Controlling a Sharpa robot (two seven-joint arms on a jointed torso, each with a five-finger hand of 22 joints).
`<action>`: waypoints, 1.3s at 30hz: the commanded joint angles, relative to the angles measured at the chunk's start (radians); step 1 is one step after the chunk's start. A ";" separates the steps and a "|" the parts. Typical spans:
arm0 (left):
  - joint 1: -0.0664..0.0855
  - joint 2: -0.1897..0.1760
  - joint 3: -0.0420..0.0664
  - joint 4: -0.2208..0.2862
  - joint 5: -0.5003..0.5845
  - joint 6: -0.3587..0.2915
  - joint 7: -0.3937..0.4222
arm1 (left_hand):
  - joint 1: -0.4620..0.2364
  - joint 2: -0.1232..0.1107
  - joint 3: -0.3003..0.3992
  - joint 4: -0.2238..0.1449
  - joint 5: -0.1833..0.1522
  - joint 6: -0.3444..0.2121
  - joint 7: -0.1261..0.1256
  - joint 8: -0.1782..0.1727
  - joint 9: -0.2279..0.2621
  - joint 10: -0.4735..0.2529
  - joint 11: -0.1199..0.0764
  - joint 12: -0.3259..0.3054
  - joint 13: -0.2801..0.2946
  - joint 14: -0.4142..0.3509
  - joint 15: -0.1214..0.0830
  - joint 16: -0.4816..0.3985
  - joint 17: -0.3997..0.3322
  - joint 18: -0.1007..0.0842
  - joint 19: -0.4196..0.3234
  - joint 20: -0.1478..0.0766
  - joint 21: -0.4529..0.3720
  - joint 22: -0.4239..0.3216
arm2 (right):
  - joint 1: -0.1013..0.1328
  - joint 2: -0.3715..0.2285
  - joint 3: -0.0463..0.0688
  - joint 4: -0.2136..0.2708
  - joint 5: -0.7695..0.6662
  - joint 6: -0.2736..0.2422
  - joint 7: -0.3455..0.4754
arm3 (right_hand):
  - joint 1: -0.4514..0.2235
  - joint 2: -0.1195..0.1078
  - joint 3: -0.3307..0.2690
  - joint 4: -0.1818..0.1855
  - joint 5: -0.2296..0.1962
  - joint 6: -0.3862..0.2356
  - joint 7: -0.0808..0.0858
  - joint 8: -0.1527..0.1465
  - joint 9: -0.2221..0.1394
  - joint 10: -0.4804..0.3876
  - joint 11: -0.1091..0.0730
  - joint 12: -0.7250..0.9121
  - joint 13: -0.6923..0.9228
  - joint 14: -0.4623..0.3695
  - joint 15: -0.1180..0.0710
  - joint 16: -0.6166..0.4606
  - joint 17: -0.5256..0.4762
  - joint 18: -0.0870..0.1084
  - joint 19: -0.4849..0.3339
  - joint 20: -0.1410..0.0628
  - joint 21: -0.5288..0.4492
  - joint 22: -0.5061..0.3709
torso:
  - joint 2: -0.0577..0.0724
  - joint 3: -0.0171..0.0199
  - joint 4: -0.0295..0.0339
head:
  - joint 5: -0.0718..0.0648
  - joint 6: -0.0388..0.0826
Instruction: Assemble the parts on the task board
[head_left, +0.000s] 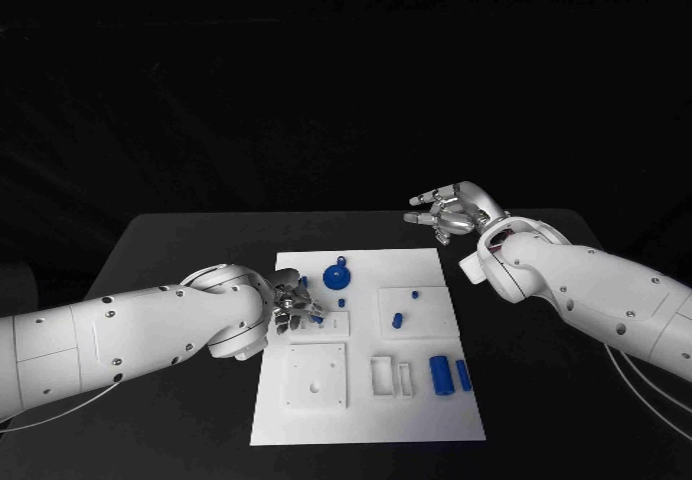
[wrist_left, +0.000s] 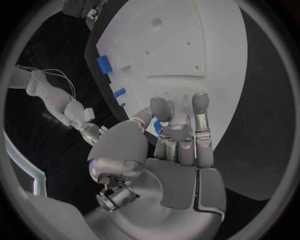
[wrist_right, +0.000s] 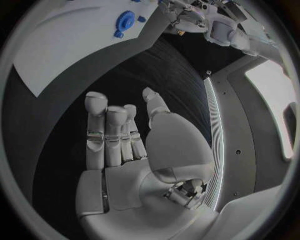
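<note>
Left hand (head_left: 293, 303): fingers curled over the board's left edge, pinching a small blue part (wrist_left: 157, 127) between thumb and finger. Right hand (head_left: 453, 212): fingers spread, holding nothing, above bare table (head_left: 188, 240) beyond the board's far right corner, well apart from the parts. White board (head_left: 433, 420): centre of table. On it: round blue wheel (head_left: 336, 277) near the far edge; two small blue pegs (head_left: 397, 320) on a raised square plate; two blue cylinders (head_left: 441, 376) side by side at the right; two white open boxes (head_left: 384, 377) beside them; square plate with holes (head_left: 316, 377) at the near left.
</note>
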 joint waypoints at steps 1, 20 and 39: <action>-0.004 0.002 0.000 0.003 -0.034 -0.032 0.014 | 0.018 0.011 0.001 0.006 -0.001 0.352 -0.149 0.006 0.323 0.042 -0.007 -0.002 -0.001 0.004 0.006 -0.003 -0.001 0.009 0.007 0.001 -0.004 0.017 | 0.000 -0.001 0.001 0.004 0.001 0.015 0.009 | -0.001 0.011 0.001 -0.008 0.004 -0.007 0.003 -0.002 0.000 -0.007 0.000 0.003 -0.001 -0.009 -0.001 -0.001 -0.001 0.010 0.003 -0.001 -0.005 0.057 | 0.000 0.0000 -0.0012 | -0.001 0.001; -0.023 0.018 0.000 -0.021 -0.044 -0.032 0.011 | 0.016 0.010 0.002 0.010 -0.001 0.352 -0.149 0.007 0.324 0.042 -0.007 -0.001 -0.001 0.003 0.006 -0.003 -0.001 0.007 0.007 0.000 -0.005 0.018 | 0.000 -0.003 0.001 0.011 0.000 0.019 0.007 | -0.007 0.012 0.003 -0.013 0.005 -0.008 0.003 -0.002 0.000 -0.009 0.000 0.004 -0.004 -0.009 -0.001 0.001 -0.001 0.010 0.004 -0.001 -0.007 0.058 | 0.001 0.0012 -0.0015 | -0.008 -0.002; -0.030 0.026 0.000 -0.023 -0.044 0.027 0.007 | 0.020 0.002 0.003 -0.006 0.011 0.354 -0.150 0.010 0.328 0.041 -0.007 0.004 0.003 0.005 0.007 0.005 0.010 0.005 0.007 -0.001 -0.004 0.018 | -0.001 -0.002 0.000 0.012 0.000 0.021 0.008 | -0.010 0.013 0.002 -0.013 0.006 -0.008 0.003 -0.002 0.000 -0.010 0.000 0.005 -0.006 -0.010 -0.001 0.001 -0.002 0.010 0.005 -0.001 -0.010 0.057 | 0.000 0.0012 -0.0007 | -0.015 -0.005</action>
